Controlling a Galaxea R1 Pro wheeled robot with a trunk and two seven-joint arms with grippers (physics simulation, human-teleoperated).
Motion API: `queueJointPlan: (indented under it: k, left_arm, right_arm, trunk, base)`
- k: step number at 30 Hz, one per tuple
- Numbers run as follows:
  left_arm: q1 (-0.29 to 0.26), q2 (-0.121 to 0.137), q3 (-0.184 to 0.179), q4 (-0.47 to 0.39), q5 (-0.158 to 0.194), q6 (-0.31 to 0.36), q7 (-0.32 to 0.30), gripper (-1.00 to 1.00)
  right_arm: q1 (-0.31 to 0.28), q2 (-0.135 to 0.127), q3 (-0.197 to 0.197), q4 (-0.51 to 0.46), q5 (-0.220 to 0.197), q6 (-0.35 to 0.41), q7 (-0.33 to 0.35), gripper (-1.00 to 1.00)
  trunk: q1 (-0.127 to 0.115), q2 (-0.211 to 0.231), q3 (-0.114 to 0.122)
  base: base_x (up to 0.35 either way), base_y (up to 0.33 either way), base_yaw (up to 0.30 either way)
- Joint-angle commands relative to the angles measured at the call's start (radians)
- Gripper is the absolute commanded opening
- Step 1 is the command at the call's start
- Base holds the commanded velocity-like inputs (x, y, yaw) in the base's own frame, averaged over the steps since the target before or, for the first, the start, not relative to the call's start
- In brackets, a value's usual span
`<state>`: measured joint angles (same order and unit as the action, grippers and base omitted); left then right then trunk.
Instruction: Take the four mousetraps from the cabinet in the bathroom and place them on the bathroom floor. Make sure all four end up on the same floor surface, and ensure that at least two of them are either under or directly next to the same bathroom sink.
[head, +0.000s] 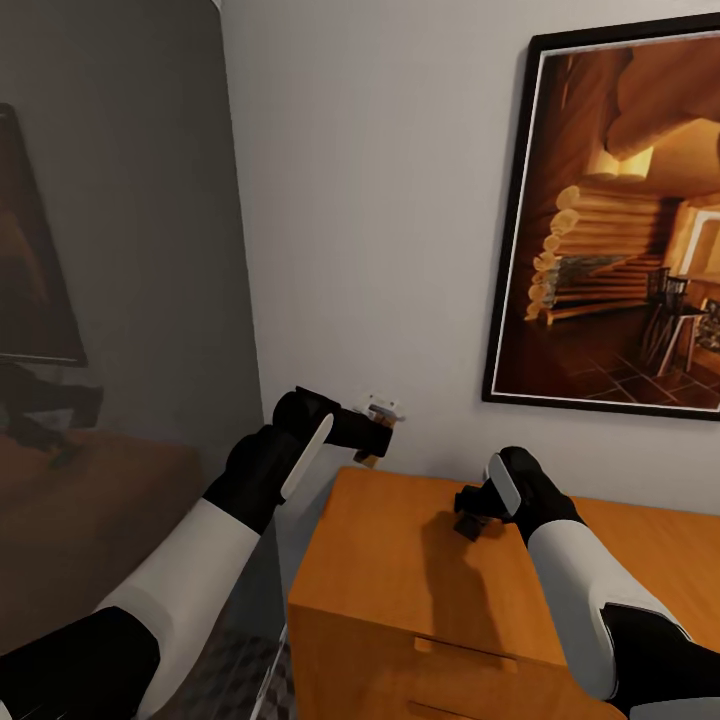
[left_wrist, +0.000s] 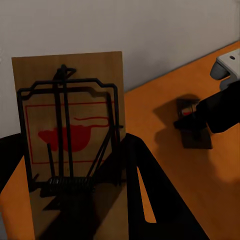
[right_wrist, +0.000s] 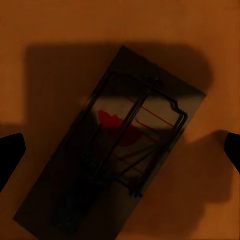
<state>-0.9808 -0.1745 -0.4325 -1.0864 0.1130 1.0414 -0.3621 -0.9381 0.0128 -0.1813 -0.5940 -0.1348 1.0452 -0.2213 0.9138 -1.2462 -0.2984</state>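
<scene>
- My left pincer (head: 378, 432) is clenched on one mousetrap (left_wrist: 70, 135), holding it up in the air just past the far-left corner of the cabinet (head: 400, 570), close to the wall.
- In my left wrist view that trap stands on end between my fingers, its wire frame and red mark facing the camera; the grip looks to be low on the board, near the spring end.
- My right pincer (head: 470, 520) hangs just above the cabinet top with its fingers spread wide, grasping nothing.
- A second mousetrap (right_wrist: 112, 150) lies flat on the cabinet top right beneath it, set on a slant between my two dark fingertips (right_wrist: 10, 152), which are clear of its edges.
- I judge these traps light, stiff and thin: a flat little board with wire on top, likely to skid on the smooth wood if nudged.
- The best hold, I think, is across the two long edges of the board, away from the wire bar, closing gently so it does not flip or tilt out.
</scene>
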Motion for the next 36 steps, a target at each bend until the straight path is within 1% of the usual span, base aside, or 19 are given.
queueJointPlan:
  k: [1, 19, 20, 21, 26, 31, 36]
  left_arm:
    - [-0.001, 0.000, 0.000, -0.002, 0.007, 0.006, 0.003, -1.00]
    - [-0.001, 0.000, 0.000, -0.005, 0.007, 0.006, 0.003, -1.00]
    - [0.004, 0.006, 0.000, 0.001, 0.004, 0.006, 0.008, -1.00]
    - [0.004, 0.007, 0.000, 0.002, 0.004, 0.006, 0.008, -1.00]
    - [0.004, 0.008, 0.000, 0.002, 0.004, 0.006, 0.008, -1.00]
    - [0.004, 0.009, 0.000, 0.003, 0.004, 0.006, 0.008, -1.00]
    - [0.004, 0.009, 0.000, 0.003, 0.004, 0.006, 0.008, -1.00]
  right_arm:
    - [-0.001, 0.001, -0.004, -0.001, -0.011, 0.002, -0.010, 1.00]
    - [-0.001, 0.002, -0.004, 0.011, -0.008, 0.002, -0.012, 1.00]
    - [-0.002, -0.002, 0.002, 0.000, 0.001, 0.002, -0.017, 1.00]
    - [-0.002, -0.002, 0.002, -0.006, 0.001, 0.000, -0.022, 1.00]
    - [-0.002, -0.002, 0.002, -0.024, 0.001, -0.002, -0.022, 1.00]
    - [-0.002, -0.010, 0.001, -0.034, 0.031, 0.002, -0.027, 1.00]
    - [-0.002, -0.013, 0.002, -0.053, 0.062, 0.002, -0.028, 1.00]
  trunk:
    - [0.000, -0.001, -0.001]
    - [0.000, -0.001, -0.001]
    - [0.000, -0.001, -0.001]
    - [0.000, -0.001, -0.001]
    - [0.000, -0.001, -0.001]
    - [0.000, -0.001, -0.001]
    - [0.000, -0.001, -0.001]
  base:
    - [0.002, 0.000, 0.000]
    - [0.000, 0.000, 0.000]
    - [0.000, 0.000, 0.000]
    - [0.000, 0.000, 0.000]
    - [0.000, 0.000, 0.000]
    - [0.000, 0.000, 0.000]
    - [0.000, 0.000, 0.000]
